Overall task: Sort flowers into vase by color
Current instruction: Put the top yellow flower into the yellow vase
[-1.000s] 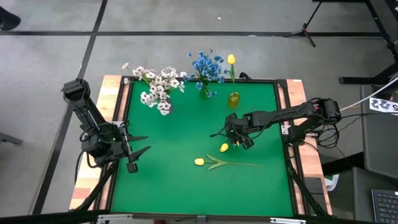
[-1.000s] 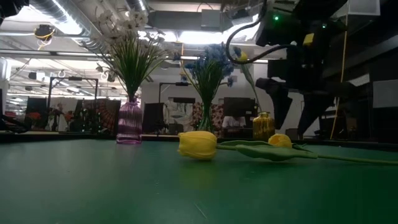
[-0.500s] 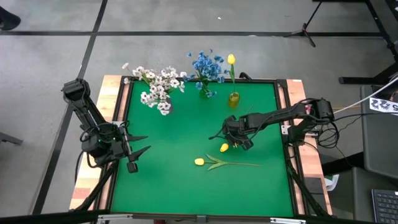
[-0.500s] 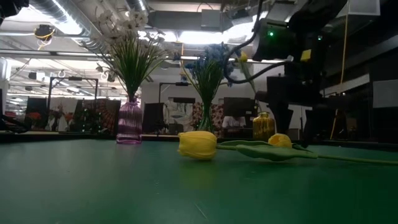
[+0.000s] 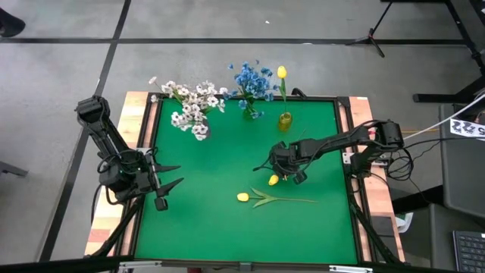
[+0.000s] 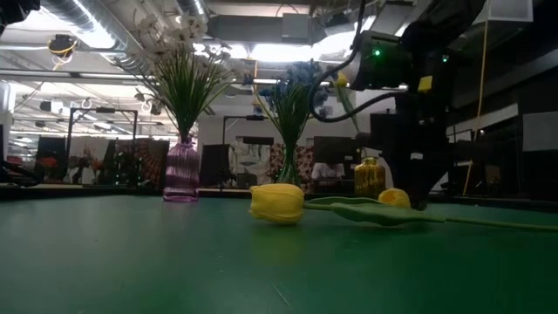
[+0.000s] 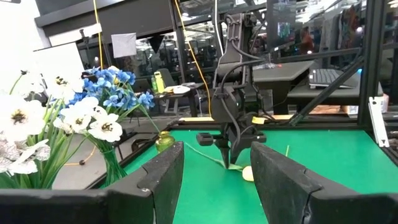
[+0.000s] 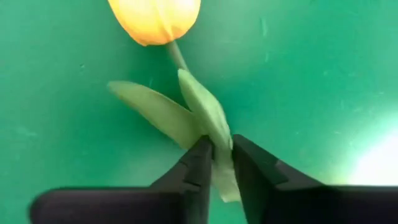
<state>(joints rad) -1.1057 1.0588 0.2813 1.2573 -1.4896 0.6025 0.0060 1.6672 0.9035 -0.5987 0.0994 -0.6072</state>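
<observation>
Centrally, the right pincer pinches a yellow tulip by its leaves; left pincer gapes near the mat's left edge.

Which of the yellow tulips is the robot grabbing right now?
The loose tulip nearer the vases: the right gripper pinches its stem. The other loose tulip lies untouched; a third stands in the yellow vase.

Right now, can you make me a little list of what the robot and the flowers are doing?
right claw: closed on the stem and leaves of a yellow tulip lying on the green table
left claw: open, waiting at the table's left side
other loose flower: second yellow tulip lying flat
white flowers: in purple vase
blue flowers: in a vase
amber vase: holds one yellow tulip
</observation>
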